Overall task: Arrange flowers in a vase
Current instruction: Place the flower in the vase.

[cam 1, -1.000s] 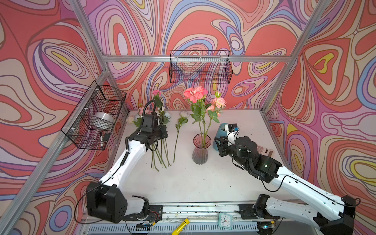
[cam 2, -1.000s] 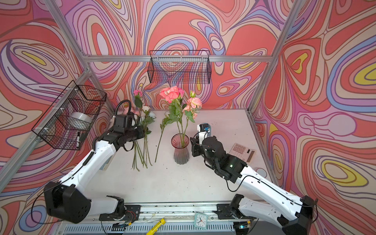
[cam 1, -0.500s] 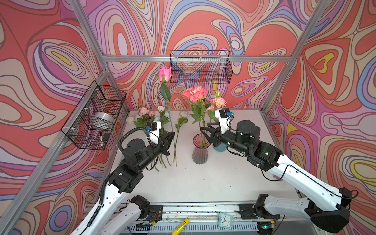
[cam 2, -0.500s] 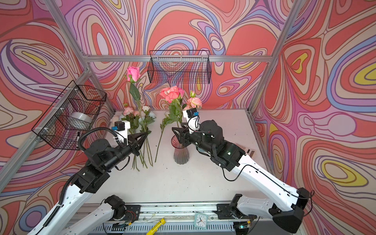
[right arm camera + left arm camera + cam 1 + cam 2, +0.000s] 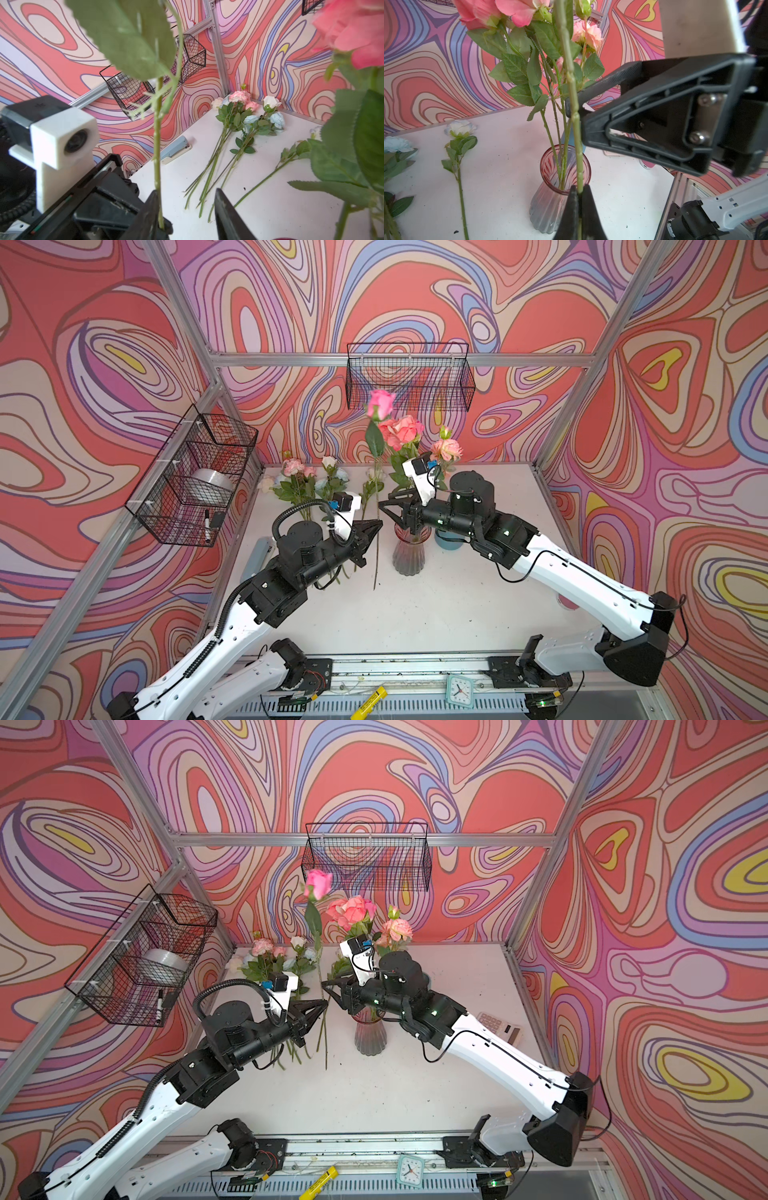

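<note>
Partly hidden vase (image 5: 546, 199), held rose (image 5: 571, 83), bloom cut off

The left gripper (image 5: 321, 1007) clamps a pink rose (image 5: 319, 884) upright by its stem, left of the vase (image 5: 370, 1039); the right gripper (image 5: 333, 992), jaws parted, sits beside that stem. Loose flowers (image 5: 270, 963) lie far left.

both top views look down from high at the front, across the whole table (image 5: 415, 614) to the back wall (image 5: 415, 302). each wrist camera sits close — left faces the vase (image 5: 546, 207), right the loose flowers (image 5: 234, 124) (both share the pink rose (image 5: 572, 83) stem).
</note>
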### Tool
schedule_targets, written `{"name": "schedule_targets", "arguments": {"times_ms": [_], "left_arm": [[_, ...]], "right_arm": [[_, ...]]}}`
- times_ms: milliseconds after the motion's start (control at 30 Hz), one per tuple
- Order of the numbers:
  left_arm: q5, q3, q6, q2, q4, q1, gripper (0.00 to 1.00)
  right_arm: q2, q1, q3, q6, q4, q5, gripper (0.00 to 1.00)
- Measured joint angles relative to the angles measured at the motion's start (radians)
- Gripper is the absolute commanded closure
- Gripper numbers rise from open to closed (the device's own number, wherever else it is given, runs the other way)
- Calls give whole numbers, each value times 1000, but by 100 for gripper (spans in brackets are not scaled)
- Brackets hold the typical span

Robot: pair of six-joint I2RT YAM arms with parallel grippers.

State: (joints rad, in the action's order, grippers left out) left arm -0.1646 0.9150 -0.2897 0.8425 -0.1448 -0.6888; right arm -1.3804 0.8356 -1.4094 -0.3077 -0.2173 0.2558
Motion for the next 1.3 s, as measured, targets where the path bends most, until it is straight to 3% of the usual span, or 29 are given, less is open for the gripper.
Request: {"name": "schedule_targets", "arguments": {"times_ms": [133,267,400,500,667,767,1067,1300], "left_arm": [[-2,0,-2,18,1,-8,100],[-3,0,-2,25,14,-10,100],[-3,0,-2,28,27,-11,100],[-3,0,-2,29,37,-11,85],[7,-1,1,28,45,-11,41],[31,-14,0,9,53,-11,29],[193,-108,-1,-146,69,-11,24],[290,-132,-2,-175,67,-11,23]], "right_arm": [[-5,0,0,-16,16,15,69],[-5,-1,0,-25,30,21,93],[-5,-1,0,-36,39,25,100],[-5,-1,0,-39,46,23,100],[-5,-1,0,-39,46,20,100],[-5,-1,-5,-34,41,2,100],[2,-1,-128,60,-2,-166,100],[22,-1,-203,175,-42,-309,100]]}}
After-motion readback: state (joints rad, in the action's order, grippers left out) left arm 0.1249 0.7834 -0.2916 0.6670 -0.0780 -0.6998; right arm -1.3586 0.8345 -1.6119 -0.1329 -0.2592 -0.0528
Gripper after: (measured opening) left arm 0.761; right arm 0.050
